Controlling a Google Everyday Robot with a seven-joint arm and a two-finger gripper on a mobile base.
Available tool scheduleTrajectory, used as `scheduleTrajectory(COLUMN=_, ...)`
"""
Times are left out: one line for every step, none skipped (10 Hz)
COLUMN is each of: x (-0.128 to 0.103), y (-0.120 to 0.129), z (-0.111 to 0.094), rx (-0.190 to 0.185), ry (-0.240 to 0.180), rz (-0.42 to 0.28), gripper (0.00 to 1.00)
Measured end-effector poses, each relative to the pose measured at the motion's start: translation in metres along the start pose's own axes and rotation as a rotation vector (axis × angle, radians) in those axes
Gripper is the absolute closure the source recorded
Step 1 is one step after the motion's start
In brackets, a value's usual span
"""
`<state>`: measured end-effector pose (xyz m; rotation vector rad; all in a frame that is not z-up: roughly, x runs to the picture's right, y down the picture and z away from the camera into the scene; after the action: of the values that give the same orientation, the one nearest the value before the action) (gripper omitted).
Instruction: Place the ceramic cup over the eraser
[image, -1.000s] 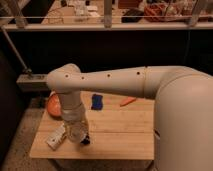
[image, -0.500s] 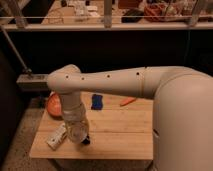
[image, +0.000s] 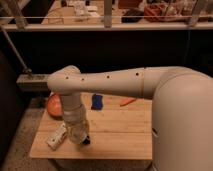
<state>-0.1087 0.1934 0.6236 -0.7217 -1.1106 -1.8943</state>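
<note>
My gripper (image: 80, 135) hangs from the white arm (image: 105, 82) over the front left of the wooden table (image: 120, 130). A white rectangular object (image: 56, 137), perhaps the eraser, lies flat just left of the gripper. An orange rounded vessel (image: 54, 105), possibly the ceramic cup, sits at the table's back left, partly hidden by the arm. I cannot tell whether the gripper holds anything.
A blue object (image: 96, 101) and a thin orange stick (image: 127, 101) lie at the back of the table. A dark counter with railing (image: 107, 25) runs behind. My white body (image: 185, 125) fills the right side.
The arm has sunk very slightly toward the table; the gripper stays over the same front-left spot. The objects have not moved.
</note>
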Motion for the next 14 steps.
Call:
scheduleTrajectory(x=0.0, y=0.0, z=0.001, rx=0.0, ry=0.0, rz=0.0, gripper=0.94)
scheduleTrajectory(x=0.001, y=0.0, z=0.001, rx=-0.001, ry=0.0, rz=0.0, gripper=0.94)
scheduleTrajectory(x=0.001, y=0.0, z=0.002, rx=0.0, ry=-0.001, rz=-0.001, gripper=0.94)
scheduleTrajectory(x=0.001, y=0.0, z=0.004, rx=0.001, ry=0.0, rz=-0.001, gripper=0.94)
scheduleTrajectory(x=0.002, y=0.0, z=0.005, rx=0.001, ry=0.0, rz=-0.001, gripper=0.94)
scheduleTrajectory(x=0.002, y=0.0, z=0.006, rx=0.001, ry=-0.001, rz=-0.001, gripper=0.94)
scheduleTrajectory(x=0.002, y=0.001, z=0.007, rx=0.001, ry=-0.001, rz=-0.001, gripper=0.93)
scheduleTrajectory(x=0.002, y=0.001, z=0.008, rx=0.002, ry=-0.001, rz=0.0, gripper=0.87)
scheduleTrajectory(x=0.002, y=0.002, z=0.009, rx=0.003, ry=-0.001, rz=0.001, gripper=0.78)
scheduleTrajectory(x=0.003, y=0.002, z=0.01, rx=0.004, ry=-0.001, rz=0.0, gripper=0.7)
scheduleTrajectory(x=0.003, y=0.002, z=0.011, rx=0.004, ry=-0.002, rz=0.001, gripper=0.62)
scheduleTrajectory(x=0.003, y=0.002, z=0.012, rx=0.005, ry=-0.001, rz=0.0, gripper=0.58)
scheduleTrajectory(x=0.003, y=0.003, z=0.013, rx=0.005, ry=-0.002, rz=0.0, gripper=0.58)
scheduleTrajectory(x=0.003, y=0.003, z=0.014, rx=0.006, ry=-0.002, rz=0.0, gripper=0.55)
